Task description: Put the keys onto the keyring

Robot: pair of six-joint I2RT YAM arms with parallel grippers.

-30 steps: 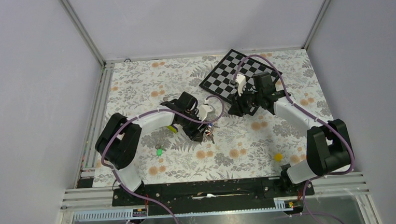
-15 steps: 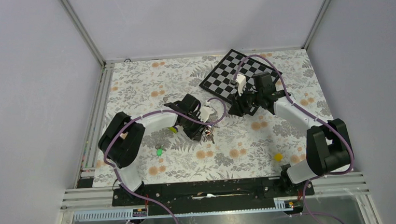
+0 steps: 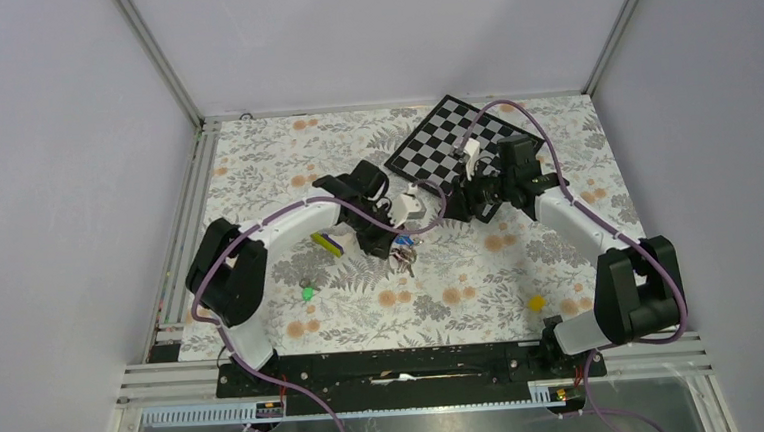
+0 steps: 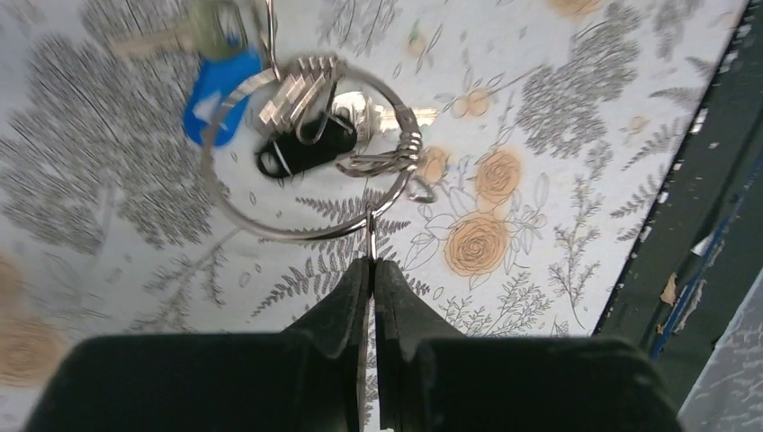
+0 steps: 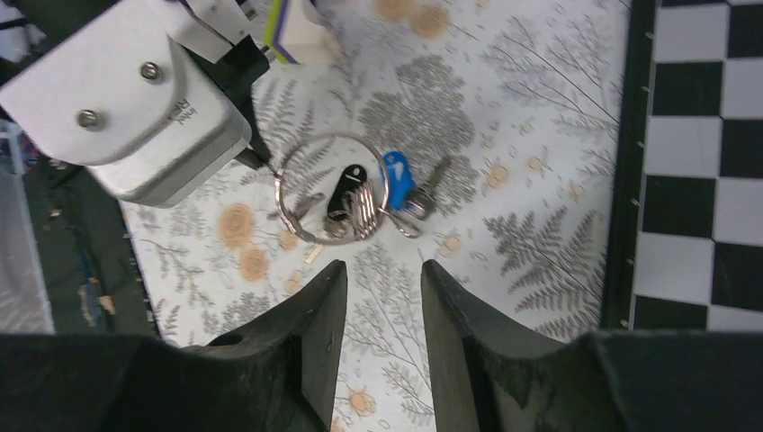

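Note:
The silver keyring (image 4: 310, 238) hangs in front of my left gripper (image 4: 371, 264), which is shut on its wire at the near rim. A blue key (image 4: 216, 85) and a black key (image 4: 301, 153) hang on the ring among coiled wire. In the top view the left gripper (image 3: 392, 243) sits mid-table with the keyring (image 3: 402, 258) just below it. A green key (image 3: 307, 293) lies alone to the left. My right gripper (image 5: 380, 270) is open and empty above the cloth, a little short of the keyring (image 5: 328, 136), blue key (image 5: 396, 171) and black key (image 5: 346, 184).
A yellow-white-purple wedge block (image 3: 328, 243) lies left of the left gripper. A small yellow cube (image 3: 536, 303) sits front right. A chessboard (image 3: 433, 138) lies at the back, under the right arm. Metal frame rails run along the table's left and near edges.
My left gripper has shut on the keyring's wire and risen a little, uncovering the wedge block. The right arm rose slightly, its jaws unchanged.

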